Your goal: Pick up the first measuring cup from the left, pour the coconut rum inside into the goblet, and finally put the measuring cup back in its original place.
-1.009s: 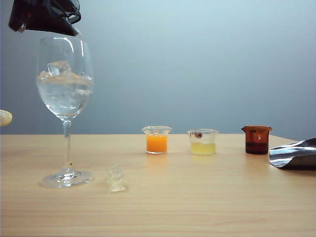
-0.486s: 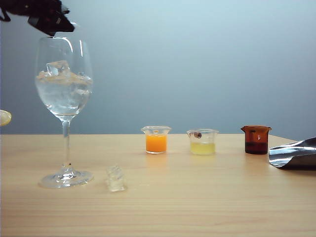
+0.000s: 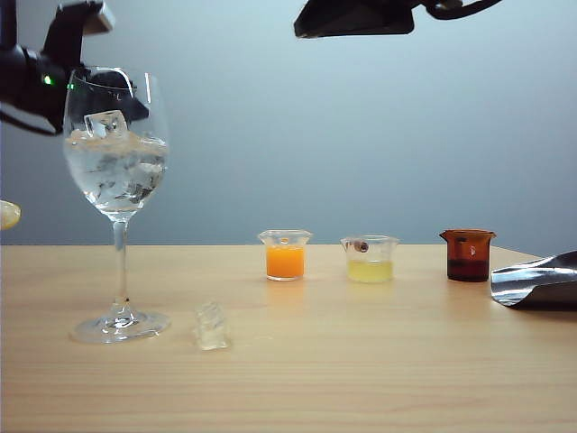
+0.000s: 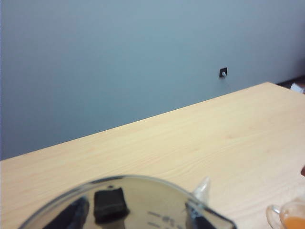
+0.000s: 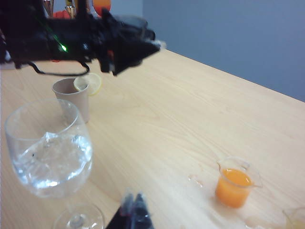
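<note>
The goblet (image 3: 117,162) stands at the table's left, its bowl holding ice cubes and clear liquid (image 3: 115,176); the right wrist view shows it too (image 5: 50,152). My left gripper (image 4: 136,217) is shut on the smoky grey measuring cup (image 4: 157,200), which sits upright with the fingers showing through its wall. In the exterior view the left arm (image 3: 36,77) hangs behind the goblet's rim. Whether coconut rum is left in the cup I cannot tell. My right gripper (image 5: 133,210) hovers high well to the right of the goblet, fingertips together and empty. Its arm (image 3: 361,16) crosses the top of the exterior view.
A row of cups stands at mid-table: orange liquid (image 3: 286,255), pale yellow (image 3: 370,260), amber-brown (image 3: 468,255). A loose ice cube (image 3: 213,327) lies by the goblet's foot. A metal scoop (image 3: 536,281) lies far right. A paper cup (image 5: 71,98) with lemon stands behind the goblet.
The left arm has come down from above the goblet's rim to behind the bowl and its wrist has rolled back. The right arm has appeared at the top.
</note>
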`<action>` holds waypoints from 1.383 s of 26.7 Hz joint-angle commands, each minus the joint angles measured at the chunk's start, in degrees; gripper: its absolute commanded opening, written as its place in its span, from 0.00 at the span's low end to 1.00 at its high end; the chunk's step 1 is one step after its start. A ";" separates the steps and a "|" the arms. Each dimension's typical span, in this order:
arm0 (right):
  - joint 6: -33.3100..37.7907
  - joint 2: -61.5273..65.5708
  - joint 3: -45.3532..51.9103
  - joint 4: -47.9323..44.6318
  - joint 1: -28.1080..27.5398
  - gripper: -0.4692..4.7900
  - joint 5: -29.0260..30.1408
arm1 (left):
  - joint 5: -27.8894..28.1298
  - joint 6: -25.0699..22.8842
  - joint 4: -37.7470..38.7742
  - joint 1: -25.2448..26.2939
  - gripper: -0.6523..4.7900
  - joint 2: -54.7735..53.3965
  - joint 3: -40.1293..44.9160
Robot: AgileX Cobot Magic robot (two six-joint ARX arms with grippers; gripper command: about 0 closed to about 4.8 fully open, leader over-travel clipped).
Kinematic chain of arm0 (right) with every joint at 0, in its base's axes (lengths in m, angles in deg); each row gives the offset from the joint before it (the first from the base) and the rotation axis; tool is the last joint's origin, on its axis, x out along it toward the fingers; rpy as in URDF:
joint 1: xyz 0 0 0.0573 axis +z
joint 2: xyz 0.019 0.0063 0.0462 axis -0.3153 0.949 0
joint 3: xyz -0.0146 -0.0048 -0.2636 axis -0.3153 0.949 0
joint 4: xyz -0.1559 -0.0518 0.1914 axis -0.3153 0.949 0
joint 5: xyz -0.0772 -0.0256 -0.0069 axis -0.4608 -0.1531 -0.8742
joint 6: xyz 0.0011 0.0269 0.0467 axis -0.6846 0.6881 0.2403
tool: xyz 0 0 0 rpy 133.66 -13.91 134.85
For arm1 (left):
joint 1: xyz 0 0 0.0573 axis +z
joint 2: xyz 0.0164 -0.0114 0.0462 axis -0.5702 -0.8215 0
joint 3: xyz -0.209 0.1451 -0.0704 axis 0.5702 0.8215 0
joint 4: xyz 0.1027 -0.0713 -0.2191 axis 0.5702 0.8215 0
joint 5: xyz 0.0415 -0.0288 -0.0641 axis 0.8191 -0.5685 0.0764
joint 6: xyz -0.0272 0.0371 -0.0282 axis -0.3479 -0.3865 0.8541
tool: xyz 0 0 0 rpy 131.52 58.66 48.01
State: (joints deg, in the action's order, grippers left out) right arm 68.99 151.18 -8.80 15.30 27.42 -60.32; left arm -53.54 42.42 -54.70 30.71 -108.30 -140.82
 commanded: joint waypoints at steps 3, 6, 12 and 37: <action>-0.20 0.59 -0.52 -2.86 -0.07 0.07 0.11 | -0.28 2.51 -5.90 -0.81 0.45 -5.84 -0.22; -0.17 0.59 -0.52 -2.93 -0.48 0.07 0.13 | -0.28 2.45 -5.95 -1.64 0.45 -8.41 -0.22; -0.15 0.90 -0.52 -2.86 -1.16 0.07 0.11 | 0.00 2.43 -7.26 -3.26 0.45 -13.44 -0.22; -0.15 2.45 -0.48 -2.45 -1.57 0.07 -0.09 | 0.68 2.43 -11.67 -5.20 0.45 -30.88 -7.96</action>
State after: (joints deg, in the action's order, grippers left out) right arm 68.99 153.78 -9.00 13.81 25.80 -60.36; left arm -52.56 44.69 -66.17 25.68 -139.38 -148.60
